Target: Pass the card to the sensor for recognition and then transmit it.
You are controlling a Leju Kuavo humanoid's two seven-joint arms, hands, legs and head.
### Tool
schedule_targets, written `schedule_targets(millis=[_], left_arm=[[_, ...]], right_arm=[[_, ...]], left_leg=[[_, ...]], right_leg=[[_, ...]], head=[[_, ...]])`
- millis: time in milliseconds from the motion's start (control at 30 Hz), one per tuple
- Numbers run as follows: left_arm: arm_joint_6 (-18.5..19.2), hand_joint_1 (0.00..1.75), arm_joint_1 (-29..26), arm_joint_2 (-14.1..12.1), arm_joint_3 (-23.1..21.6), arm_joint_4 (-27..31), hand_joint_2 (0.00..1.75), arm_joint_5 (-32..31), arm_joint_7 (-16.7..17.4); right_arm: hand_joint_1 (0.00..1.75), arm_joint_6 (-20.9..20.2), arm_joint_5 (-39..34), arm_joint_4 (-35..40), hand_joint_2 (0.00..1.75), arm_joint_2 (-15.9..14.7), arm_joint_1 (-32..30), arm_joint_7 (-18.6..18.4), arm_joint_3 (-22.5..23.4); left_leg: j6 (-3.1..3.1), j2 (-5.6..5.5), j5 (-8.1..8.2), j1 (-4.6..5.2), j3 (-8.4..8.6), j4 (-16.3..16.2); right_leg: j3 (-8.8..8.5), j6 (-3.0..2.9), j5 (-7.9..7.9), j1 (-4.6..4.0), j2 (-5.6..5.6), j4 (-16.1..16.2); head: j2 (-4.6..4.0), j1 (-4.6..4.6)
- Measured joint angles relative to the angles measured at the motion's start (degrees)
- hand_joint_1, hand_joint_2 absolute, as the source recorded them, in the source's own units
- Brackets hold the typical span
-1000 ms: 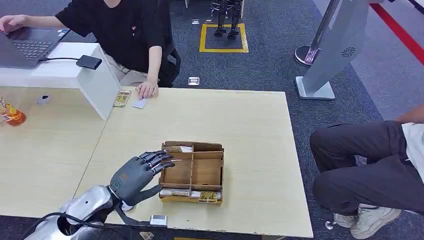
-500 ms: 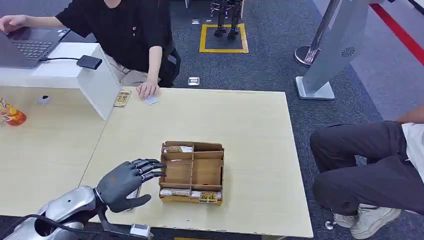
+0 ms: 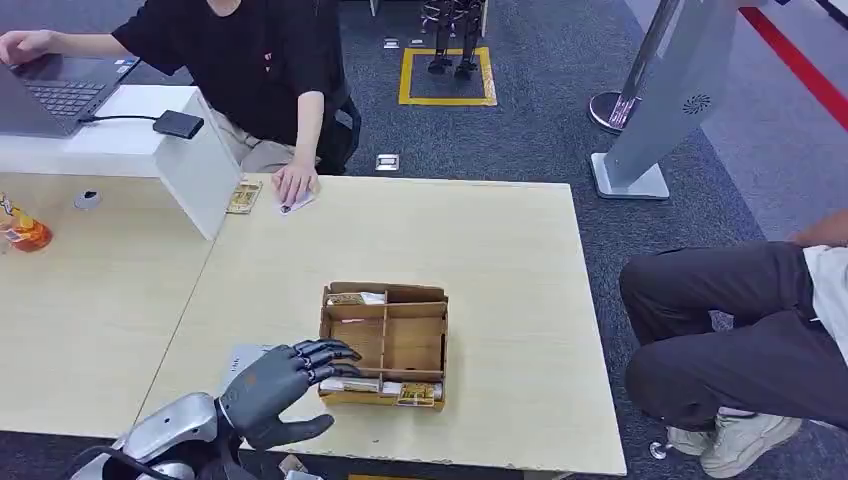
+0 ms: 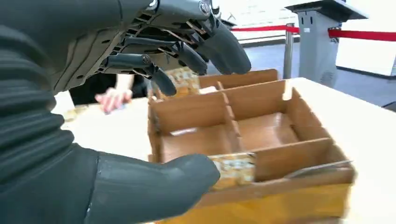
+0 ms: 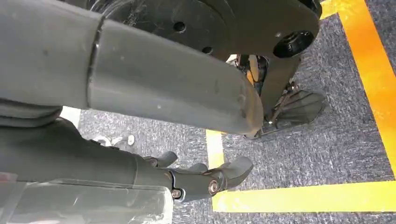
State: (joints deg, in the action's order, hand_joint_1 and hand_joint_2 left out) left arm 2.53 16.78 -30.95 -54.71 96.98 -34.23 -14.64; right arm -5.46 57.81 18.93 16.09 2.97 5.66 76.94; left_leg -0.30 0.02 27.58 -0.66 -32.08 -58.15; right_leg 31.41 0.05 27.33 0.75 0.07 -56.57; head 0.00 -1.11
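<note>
A brown cardboard box (image 3: 385,293) with several compartments stands near the table's front edge. Cards (image 3: 380,388) lie in its front slot and more cards (image 3: 356,298) in its back slot. My left hand (image 3: 275,385) hovers open at the box's front-left corner, fingers spread over the front slot and holding nothing. In the left wrist view this left hand (image 4: 107,60) reaches over the box (image 4: 261,98), its thumb beside the front wall near a yellowish card (image 4: 233,168). A pale flat pad (image 3: 242,355) shows partly behind the hand. My right hand (image 5: 140,88) hangs over the floor, empty, its fingers (image 5: 196,179) loosely apart.
At the table's far edge a seated person's hand (image 3: 295,183) rests on a white card (image 3: 297,203), next to a gold packet (image 3: 243,196) and a white partition (image 3: 205,160). Another person (image 3: 730,330) sits off the table's right side. An orange bottle (image 3: 25,232) stands far left.
My left hand pulled back from over the box's left compartment, then came forward to its front-left corner. The person's hand shifted the white card slightly.
</note>
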Motion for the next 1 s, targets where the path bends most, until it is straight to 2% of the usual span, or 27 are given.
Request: schedule_targets(millis=[400, 600, 733, 867, 1000], left_arm=[[-1.9, 0.49, -2.7, 4.6, 0.0, -0.1, 1.75, -2.1, 1.1], [-6.0, 0.47, -3.2, 7.2, 0.0, -1.0, 1.75, -6.8, 4.5], [-9.3, 0.47, -3.4, 10.0, 0.0, -2.0, 1.75, -11.8, 7.3], [-9.9, 0.44, -3.3, 12.3, -0.5, -3.3, 1.75, -15.4, 9.1], [-9.1, 0.44, -2.7, 13.4, -1.2, -4.9, 1.75, -16.8, 10.0]], right_arm=[[0.00, 0.0, -0.7, 0.0, 0.00, 0.0, 0.0, 0.0, 0.0], [0.00, 0.0, -1.2, 0.1, 0.00, 0.1, 0.0, -0.3, 0.1], [0.00, -0.1, -1.6, 0.6, 0.00, 0.4, 0.0, -0.4, 0.3], [0.00, -0.1, -1.7, 1.0, 0.00, 0.7, 0.0, -0.4, 0.4], [0.00, -0.1, -1.6, 1.0, 0.00, 0.7, 0.0, -0.4, 0.4]], left_leg=[[0.00, 0.00, 0.00, 0.00, 0.00, 0.0], [0.00, 0.00, 0.00, 0.00, -0.01, 0.0], [0.01, -0.01, 0.00, 0.01, -0.01, 0.0], [0.01, 0.00, 0.00, 0.01, 0.00, 0.0], [0.01, -0.01, 0.00, 0.00, 0.01, 0.0]], right_leg=[[0.00, 0.00, 0.00, 0.00, 0.00, 0.0], [0.00, 0.00, 0.00, 0.00, -0.01, 0.0], [0.01, 0.01, 0.00, 0.00, -0.01, 0.0], [0.01, 0.01, 0.00, 0.00, -0.01, 0.0], [0.01, 0.01, -0.01, 0.00, -0.01, 0.0]], head=[[0.00, 0.00], [0.00, 0.02], [0.00, 0.00], [0.00, 0.00], [0.00, 0.02]])
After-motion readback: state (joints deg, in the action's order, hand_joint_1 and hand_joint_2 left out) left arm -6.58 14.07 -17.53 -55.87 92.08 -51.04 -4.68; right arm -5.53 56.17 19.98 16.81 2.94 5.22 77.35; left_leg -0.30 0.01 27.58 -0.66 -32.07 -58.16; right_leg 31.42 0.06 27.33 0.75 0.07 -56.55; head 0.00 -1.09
